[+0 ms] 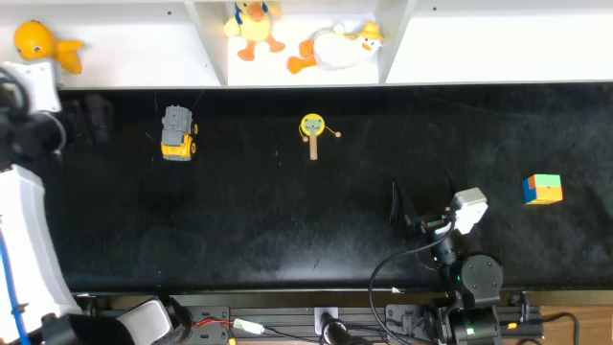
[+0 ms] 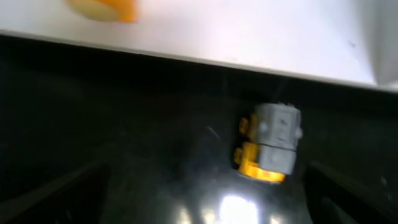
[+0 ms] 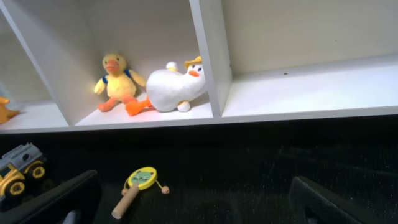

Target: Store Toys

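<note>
Roughly half done: orange duck (image 1: 40,44), yellow duck (image 1: 254,24), white goose (image 1: 337,48) already in the shelf (image 1: 479,53). Truck (image 1: 177,132), rattle (image 1: 312,129), cube (image 1: 542,189) lie on tabletop (image 1: 287,220) before the shelf. Left hand (image 2: 205,199) spread wide up to the left of truck; right hand (image 3: 199,205) spread wide, empty, well back from shelf.

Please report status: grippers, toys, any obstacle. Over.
Left gripper open, facing toy truck. Right gripper open, facing rattle. Cube also on table, unshelved. Nothing blocks the toy truck.
</note>
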Controlling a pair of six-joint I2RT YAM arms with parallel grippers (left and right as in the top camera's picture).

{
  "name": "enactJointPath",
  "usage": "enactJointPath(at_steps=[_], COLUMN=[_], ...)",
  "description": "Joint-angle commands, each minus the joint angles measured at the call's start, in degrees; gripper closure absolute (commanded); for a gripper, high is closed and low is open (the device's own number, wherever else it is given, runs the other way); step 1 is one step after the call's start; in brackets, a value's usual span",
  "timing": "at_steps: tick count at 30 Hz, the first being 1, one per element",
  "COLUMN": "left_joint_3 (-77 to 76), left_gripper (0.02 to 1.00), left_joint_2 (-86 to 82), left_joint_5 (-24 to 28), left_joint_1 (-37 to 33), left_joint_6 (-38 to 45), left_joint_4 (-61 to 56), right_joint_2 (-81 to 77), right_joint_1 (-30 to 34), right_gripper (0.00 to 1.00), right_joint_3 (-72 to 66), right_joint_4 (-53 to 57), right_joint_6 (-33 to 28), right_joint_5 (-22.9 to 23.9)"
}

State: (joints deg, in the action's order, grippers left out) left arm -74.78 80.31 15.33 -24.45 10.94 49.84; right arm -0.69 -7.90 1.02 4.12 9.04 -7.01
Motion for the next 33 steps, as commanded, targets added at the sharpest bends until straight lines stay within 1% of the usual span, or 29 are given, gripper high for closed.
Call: enactJointPath(at_steps=[1,3,8,16,19,23,33], left_joint_3=[2.97,4.24,8.39,17.09,20.00,22.64,23.45], left_gripper=[0.020,0.020,0.020,0.020,0.020,0.020,0.020], left_joint_2=[-0.26,-0.26,-0.24,0.11,0.46,1.81,9.46], left_joint_5=[-0.04,-0.59,-4.13,-4.11,-4.81,-8.04,-8.07], left_joint_1=[5.16,7.28,10.82,14.95,16.00,16.61,17.40], left_joint_6=[1.22,1.22,1.20,0.83,0.35,-2.10,-2.08], left_joint_4=[0.42,0.17,-0.02,-8.07,-11.63,-15.39,-23.08], right_joint_2=[0.44,0.44,0.44,0.44,0.44,0.44,0.44], right_joint_1=[-0.24,-0.24,-0.24,-0.24,-0.24,-0.24,-0.24], right_gripper=[0.005,0.005,0.005,0.005,0.005,0.005,0.005], right_joint_3=[-0.76,-0.76,-0.76,-0.76,-0.76,-0.76,-0.76], right_joint_4=[-0.26,-0.28,-0.28,-0.28,-0.28,-0.28,-0.26], right_joint_6=[0.39,0.39,0.39,0.39,0.39,0.39,0.39], right_joint_5=[0.68,0.70,0.68,0.70,0.70,0.70,0.70])
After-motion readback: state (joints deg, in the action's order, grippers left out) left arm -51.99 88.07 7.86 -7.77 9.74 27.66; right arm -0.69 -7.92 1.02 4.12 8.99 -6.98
